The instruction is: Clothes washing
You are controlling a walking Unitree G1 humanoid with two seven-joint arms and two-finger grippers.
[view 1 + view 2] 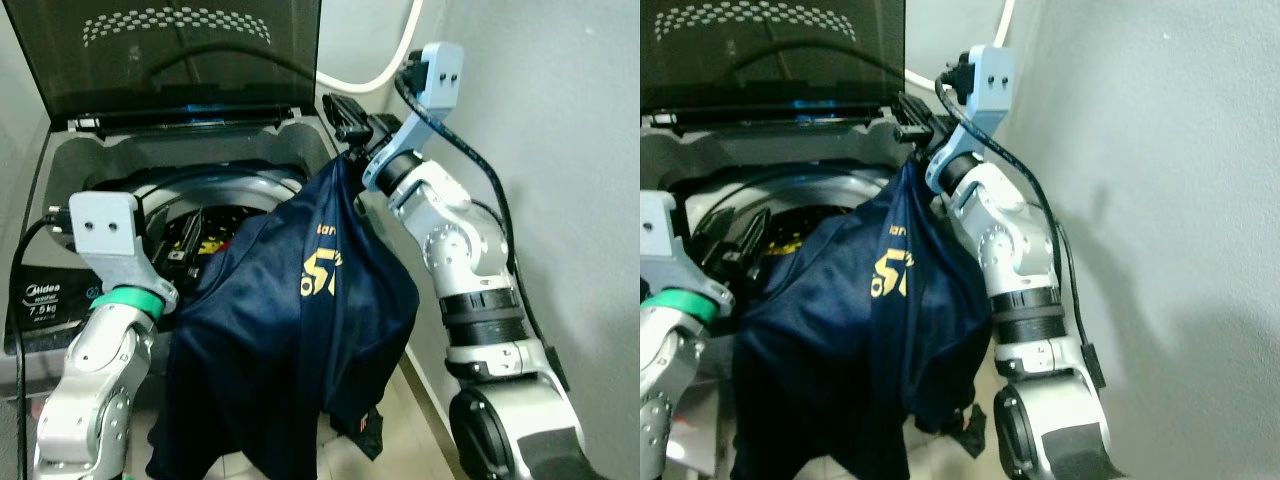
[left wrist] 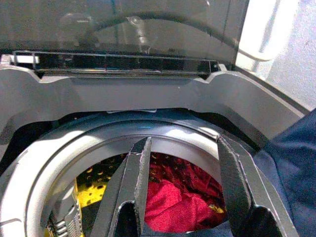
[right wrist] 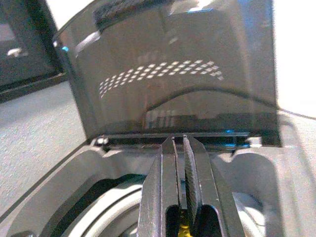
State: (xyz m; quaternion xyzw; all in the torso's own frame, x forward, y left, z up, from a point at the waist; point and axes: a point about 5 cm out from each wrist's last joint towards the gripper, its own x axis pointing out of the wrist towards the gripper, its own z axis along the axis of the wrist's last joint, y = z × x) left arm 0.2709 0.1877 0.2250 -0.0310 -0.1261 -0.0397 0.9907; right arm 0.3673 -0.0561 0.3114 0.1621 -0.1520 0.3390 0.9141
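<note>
A navy shirt is hanging down over the washer's front right edge, its top pinched in the right gripper, whose fingers are clamping together above the rim. The left gripper is hovering over the drum, fingers spread apart, with red clothes lying inside. Behind, the lid is standing raised.

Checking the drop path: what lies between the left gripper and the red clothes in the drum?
Nothing: in the left wrist view the open left gripper looks across at the red clothes inside the washing machine.
</note>
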